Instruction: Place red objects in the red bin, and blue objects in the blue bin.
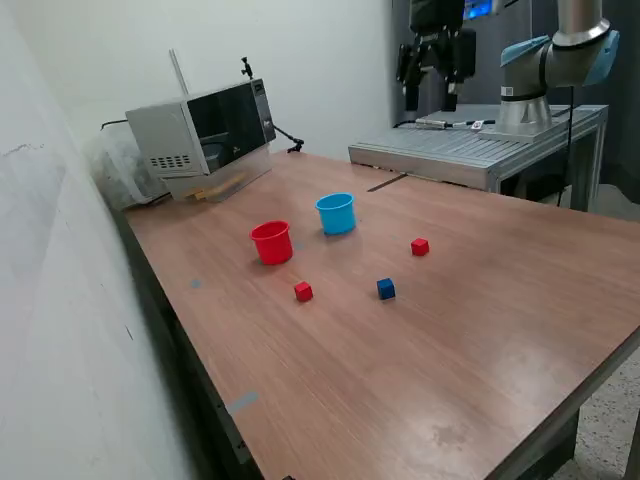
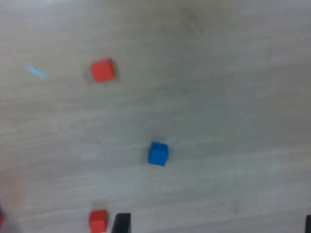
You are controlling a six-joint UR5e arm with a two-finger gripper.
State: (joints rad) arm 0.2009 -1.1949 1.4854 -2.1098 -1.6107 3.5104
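Gripper [image 1: 436, 95] raised high above table [image 1: 480, 340], fingers spread, empty; two red cubes [image 1: 303, 291] [image 1: 420, 246], blue cube [image 1: 386, 289] lie loose near cups.

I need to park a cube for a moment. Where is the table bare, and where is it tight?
Bare wood fills the near half of the table, in front of the blue cube and the nearer red cube. Another bare stretch lies at the exterior view's right, past the farther red cube. It is tightest around the red cup and blue cup.

Microwave [image 1: 205, 135] on wooden table [image 1: 480, 330]
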